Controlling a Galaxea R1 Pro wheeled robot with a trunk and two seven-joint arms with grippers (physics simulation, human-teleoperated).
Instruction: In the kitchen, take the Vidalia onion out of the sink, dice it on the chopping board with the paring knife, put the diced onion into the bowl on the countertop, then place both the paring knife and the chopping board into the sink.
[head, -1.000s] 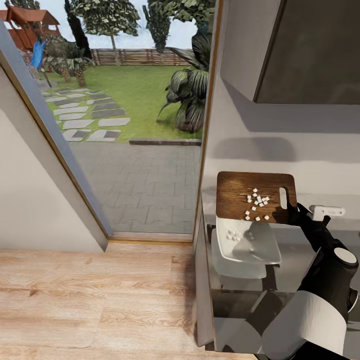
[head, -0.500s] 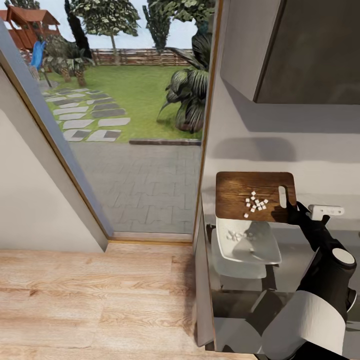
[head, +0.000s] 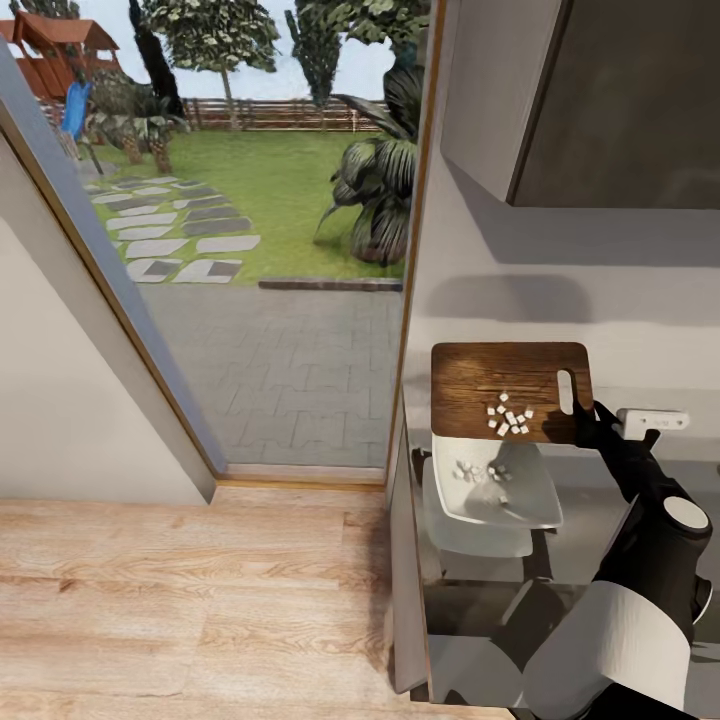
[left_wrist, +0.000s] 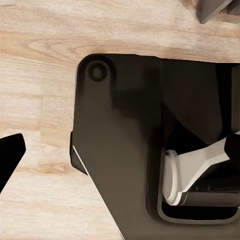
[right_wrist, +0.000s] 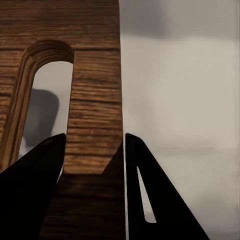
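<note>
Right end effector (head: 585, 425) clamped on wood-grain chopping board (head: 490, 385); white onion dice (head: 510, 416) above squarish bowl (head: 520, 495).

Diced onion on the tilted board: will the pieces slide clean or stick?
Likely slide: the onion pieces sit loose, clustered low on the tilted chopping board, with some already in the bowl. Probably light and scatter-prone. The board looks rigid in the right gripper.

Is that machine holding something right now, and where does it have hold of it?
Yes: the right gripper pinches the chopping board by the edge strip beside its slot handle.
</note>
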